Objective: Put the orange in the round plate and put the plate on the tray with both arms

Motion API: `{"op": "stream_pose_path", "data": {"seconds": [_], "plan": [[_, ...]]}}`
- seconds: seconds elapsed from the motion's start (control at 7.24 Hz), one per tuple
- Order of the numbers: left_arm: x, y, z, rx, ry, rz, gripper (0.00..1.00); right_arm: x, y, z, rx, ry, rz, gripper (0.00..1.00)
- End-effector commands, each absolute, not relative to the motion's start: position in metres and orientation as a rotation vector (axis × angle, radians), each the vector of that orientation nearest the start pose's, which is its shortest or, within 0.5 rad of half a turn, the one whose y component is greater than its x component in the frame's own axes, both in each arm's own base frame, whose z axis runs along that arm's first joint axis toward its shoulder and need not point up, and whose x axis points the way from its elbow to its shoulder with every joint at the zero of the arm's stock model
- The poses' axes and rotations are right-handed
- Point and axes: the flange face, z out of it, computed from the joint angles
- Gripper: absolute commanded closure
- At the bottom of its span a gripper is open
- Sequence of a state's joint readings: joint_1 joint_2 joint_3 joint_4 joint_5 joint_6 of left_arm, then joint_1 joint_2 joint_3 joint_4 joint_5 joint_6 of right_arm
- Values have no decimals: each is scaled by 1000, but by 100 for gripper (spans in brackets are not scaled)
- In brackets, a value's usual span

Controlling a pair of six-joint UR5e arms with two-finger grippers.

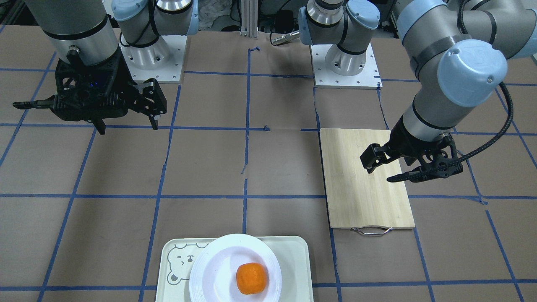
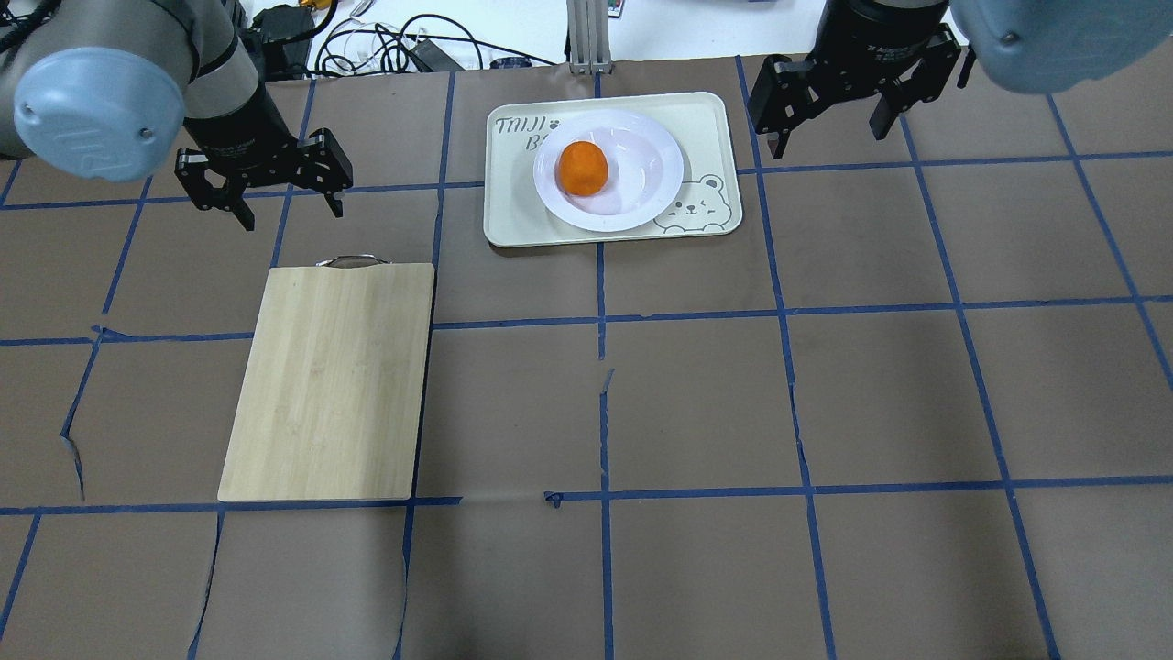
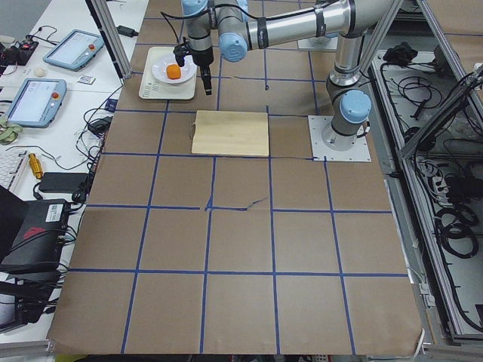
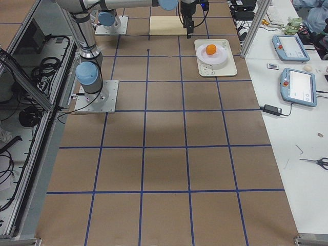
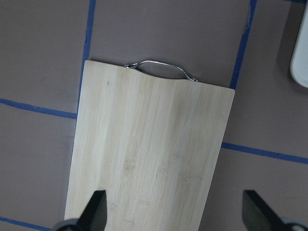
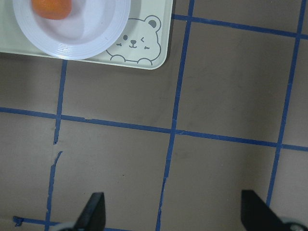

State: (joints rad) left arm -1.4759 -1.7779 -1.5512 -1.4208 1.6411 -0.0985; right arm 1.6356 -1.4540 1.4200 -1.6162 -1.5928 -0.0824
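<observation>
The orange lies in the sunken centre of the white round plate. That plate rests on the pale tray with the bear face, at the table's far middle. My left gripper hovers open and empty over the far end of a wooden cutting board, well left of the tray. Just right of the tray's far corner, my right gripper is raised, open and empty. In the right wrist view the orange, plate and tray show at the top left, apart from the gripper.
A light wooden cutting board with a metal handle lies left of centre on the brown table, which is marked with blue tape lines. Cables and a metal post sit past the far edge. Tablets and tools lie on a side bench.
</observation>
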Motion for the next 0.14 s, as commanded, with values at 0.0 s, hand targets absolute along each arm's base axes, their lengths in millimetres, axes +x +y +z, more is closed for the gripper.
{"op": "stream_pose_path", "data": {"seconds": [0.0], "plan": [[-85,-564,427,-266,3064,4,0,165,-540,506,-226,3155,-128,0]]}}
